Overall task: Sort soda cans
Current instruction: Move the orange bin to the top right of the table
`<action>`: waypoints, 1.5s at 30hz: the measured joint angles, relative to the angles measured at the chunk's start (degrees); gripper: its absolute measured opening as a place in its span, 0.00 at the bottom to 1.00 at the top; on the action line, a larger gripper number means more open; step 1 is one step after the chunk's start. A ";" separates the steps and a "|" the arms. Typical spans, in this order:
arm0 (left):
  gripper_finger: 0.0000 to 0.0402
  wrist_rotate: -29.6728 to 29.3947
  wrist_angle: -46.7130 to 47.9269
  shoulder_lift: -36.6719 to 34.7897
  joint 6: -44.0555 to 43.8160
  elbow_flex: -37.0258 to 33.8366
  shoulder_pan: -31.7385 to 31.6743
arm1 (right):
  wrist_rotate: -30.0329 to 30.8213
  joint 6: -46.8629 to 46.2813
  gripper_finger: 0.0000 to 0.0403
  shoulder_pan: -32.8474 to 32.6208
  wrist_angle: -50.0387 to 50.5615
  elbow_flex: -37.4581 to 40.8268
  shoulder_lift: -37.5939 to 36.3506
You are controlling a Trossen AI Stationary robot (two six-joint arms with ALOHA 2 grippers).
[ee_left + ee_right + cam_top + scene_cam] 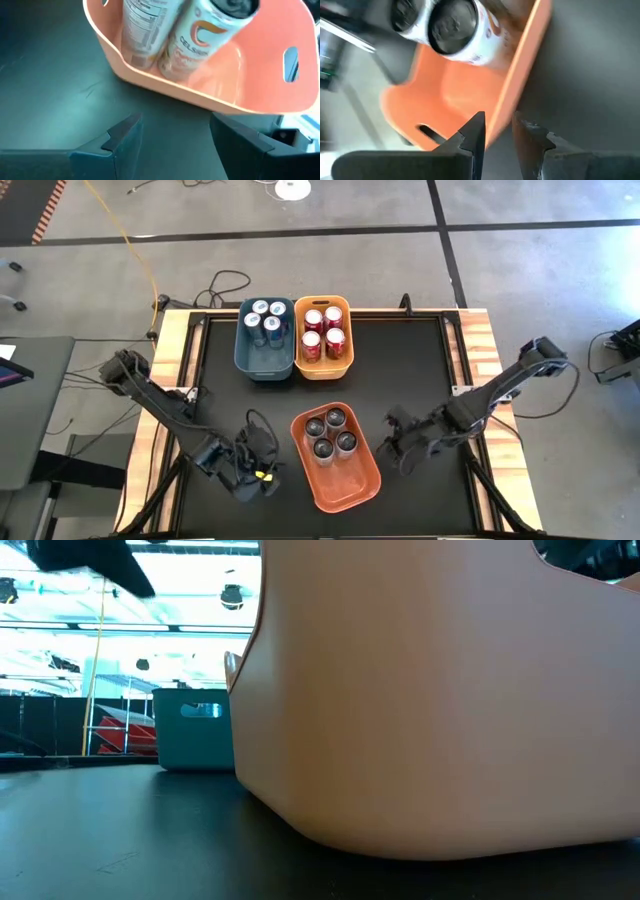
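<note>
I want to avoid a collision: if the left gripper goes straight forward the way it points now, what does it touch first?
Most likely the outer wall of the orange bin. The left gripper holds nothing, its fingers apart, with only bare black table between; the depth is unclear.

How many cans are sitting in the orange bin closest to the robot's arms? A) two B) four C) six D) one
B: the high view shows four dark-topped cans grouped at the far end of the near orange bin, with the rest of that bin bare.
</note>
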State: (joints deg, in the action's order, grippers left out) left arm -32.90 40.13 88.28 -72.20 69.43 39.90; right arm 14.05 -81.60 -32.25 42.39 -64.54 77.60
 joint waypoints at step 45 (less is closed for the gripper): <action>0.56 0.01 -17.85 1.83 14.16 -14.77 -12.58 | -2.63 10.03 0.02 13.86 -17.13 9.40 4.13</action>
State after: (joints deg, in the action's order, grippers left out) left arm -32.89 22.28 90.11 -58.04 54.66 27.32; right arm 11.42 -71.57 -18.39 25.26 -55.13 81.73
